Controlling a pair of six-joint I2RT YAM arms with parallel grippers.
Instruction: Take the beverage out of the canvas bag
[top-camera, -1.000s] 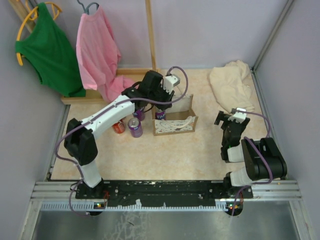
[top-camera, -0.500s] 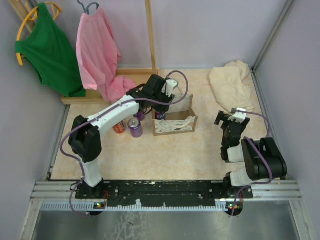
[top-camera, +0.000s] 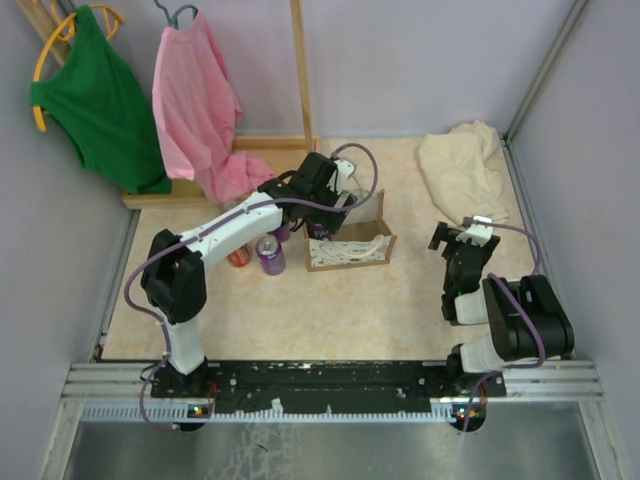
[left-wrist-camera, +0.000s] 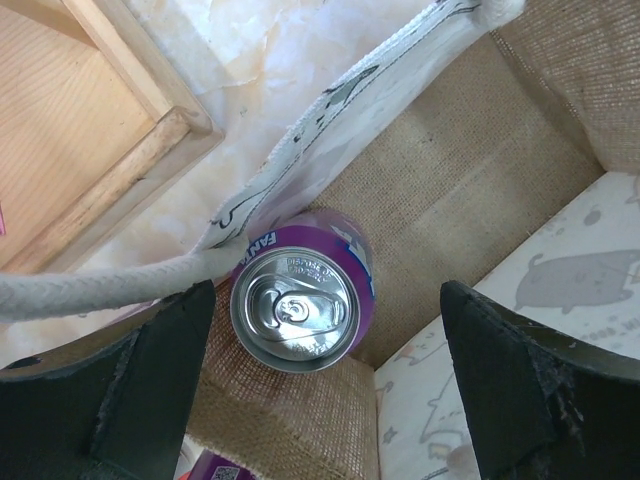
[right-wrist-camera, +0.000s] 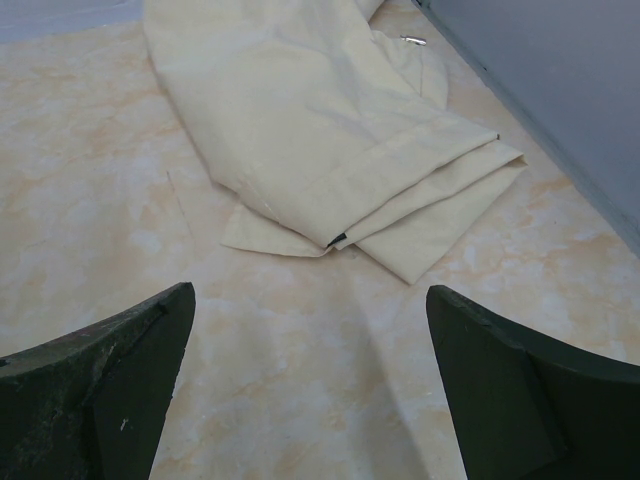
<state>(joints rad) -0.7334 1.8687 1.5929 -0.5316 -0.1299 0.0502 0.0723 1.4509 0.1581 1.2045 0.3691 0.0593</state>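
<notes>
The job isn't done: the purple Fanta can (left-wrist-camera: 296, 308) stands upright inside the canvas bag (top-camera: 352, 246), on its burlap floor. It is tucked against the printed wall that runs through the middle of the left wrist view. Nothing has hold of it yet, so the grasp, the lift and the set-down outside are all left.

Your left gripper (top-camera: 321, 222) is spread wide and empty, poised over the bag's mouth. In the wrist view one finger (left-wrist-camera: 150, 385) fills the lower left and the other the lower right. The can top sits between them but off toward the left one, just beside it. I'd judge you need a small shift to centre it before closing. Mind the white rope handle (left-wrist-camera: 90, 292) crossing in from the left edge, close by that same finger; it could snag.

Your right gripper (right-wrist-camera: 310, 330) is also wide open and empty, over bare table near the folded cream cloth (right-wrist-camera: 300, 130).

In the top view, a purple can (top-camera: 270, 255) and an orange can (top-camera: 238, 256) stand on the table left of the bag.
</notes>
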